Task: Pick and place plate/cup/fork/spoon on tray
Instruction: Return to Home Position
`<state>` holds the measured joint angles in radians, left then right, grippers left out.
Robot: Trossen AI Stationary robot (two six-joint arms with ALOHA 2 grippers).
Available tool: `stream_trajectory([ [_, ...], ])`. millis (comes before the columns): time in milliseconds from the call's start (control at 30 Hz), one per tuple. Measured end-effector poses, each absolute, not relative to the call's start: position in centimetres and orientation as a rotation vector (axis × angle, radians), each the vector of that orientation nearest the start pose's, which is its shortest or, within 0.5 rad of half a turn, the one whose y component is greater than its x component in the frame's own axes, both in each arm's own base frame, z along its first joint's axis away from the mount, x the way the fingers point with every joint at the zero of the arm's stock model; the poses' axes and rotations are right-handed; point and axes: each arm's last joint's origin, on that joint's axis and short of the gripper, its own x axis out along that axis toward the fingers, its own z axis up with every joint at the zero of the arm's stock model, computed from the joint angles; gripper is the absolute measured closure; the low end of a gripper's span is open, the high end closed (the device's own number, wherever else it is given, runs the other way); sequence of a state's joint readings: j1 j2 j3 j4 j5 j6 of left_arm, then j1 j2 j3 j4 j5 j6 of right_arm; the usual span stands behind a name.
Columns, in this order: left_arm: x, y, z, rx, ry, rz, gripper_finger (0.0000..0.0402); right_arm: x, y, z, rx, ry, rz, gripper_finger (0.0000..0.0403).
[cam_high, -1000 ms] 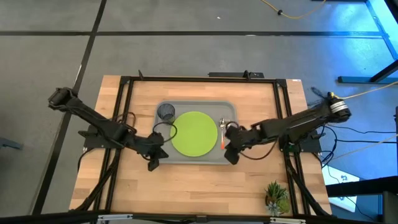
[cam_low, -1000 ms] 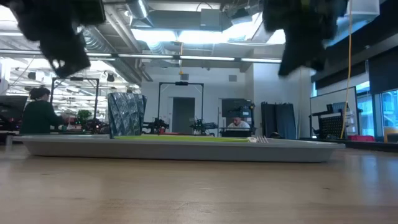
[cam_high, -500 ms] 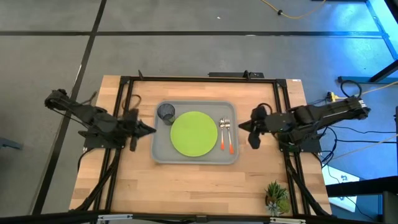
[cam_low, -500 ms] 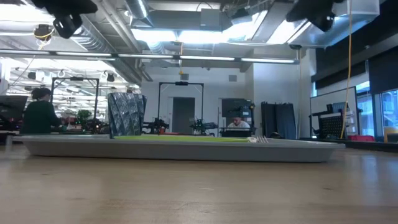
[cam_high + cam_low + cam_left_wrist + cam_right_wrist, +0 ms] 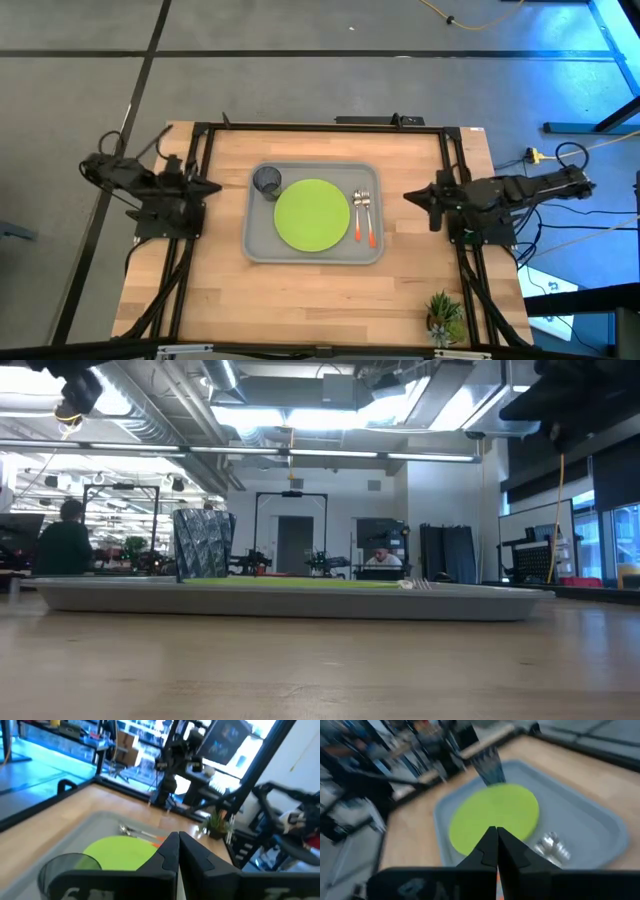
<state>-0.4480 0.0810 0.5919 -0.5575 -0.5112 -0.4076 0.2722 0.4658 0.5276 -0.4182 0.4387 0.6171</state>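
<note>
The light grey tray [image 5: 260, 245] lies mid-table. On it rest the lime-green plate [image 5: 312, 214], the dark cup [image 5: 267, 181] at its far left corner, and the orange-handled spoon [image 5: 358, 214] and fork [image 5: 369, 218] side by side right of the plate. The plate [image 5: 117, 851], cup [image 5: 67, 869] and cutlery [image 5: 137, 832] also show in the left wrist view. My left gripper [image 5: 212, 185] is shut and empty, left of the tray. My right gripper [image 5: 408, 196] is shut and empty, right of the tray, pointing at it.
A small potted plant [image 5: 445, 315] stands at the table's near right corner. A black frame [image 5: 320, 128] runs around the work area. Bare wood lies in front of the tray [image 5: 310, 295]. People show in the room beyond the table [image 5: 62, 540].
Both arms have drawn back from the tray and risen: my left gripper toward the table's left edge, my right gripper toward the right edge. The plate, cup, fork and spoon lie still on the tray.
</note>
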Motion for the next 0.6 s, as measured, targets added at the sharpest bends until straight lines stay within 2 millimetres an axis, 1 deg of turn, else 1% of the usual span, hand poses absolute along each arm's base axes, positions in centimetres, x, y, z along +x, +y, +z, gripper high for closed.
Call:
stream_trajectory([
  [167,2.3,0.5,29.2,-0.384,-0.031,0.063,0.0401,10.0,1.5,25.2,0.487,0.147,-0.215,0.0402],
  [300,2.5,0.4,29.0,-0.344,-0.025,0.064,0.0401,9.4,1.4,24.3,0.468,0.081,-0.192,0.0402],
  [400,2.9,0.2,28.4,-0.334,-0.007,0.070,0.0401,9.0,1.2,23.8,0.457,0.039,-0.178,0.0402],
  [500,3.3,0.0,28.4,-0.347,-0.044,0.060,0.0401,8.5,1.2,23.5,0.469,0.002,-0.151,0.0402],
  [600,4.1,-0.4,27.6,-0.328,-0.064,0.051,0.0401,8.3,1.1,23.0,0.459,-0.028,-0.136,0.0402],
])
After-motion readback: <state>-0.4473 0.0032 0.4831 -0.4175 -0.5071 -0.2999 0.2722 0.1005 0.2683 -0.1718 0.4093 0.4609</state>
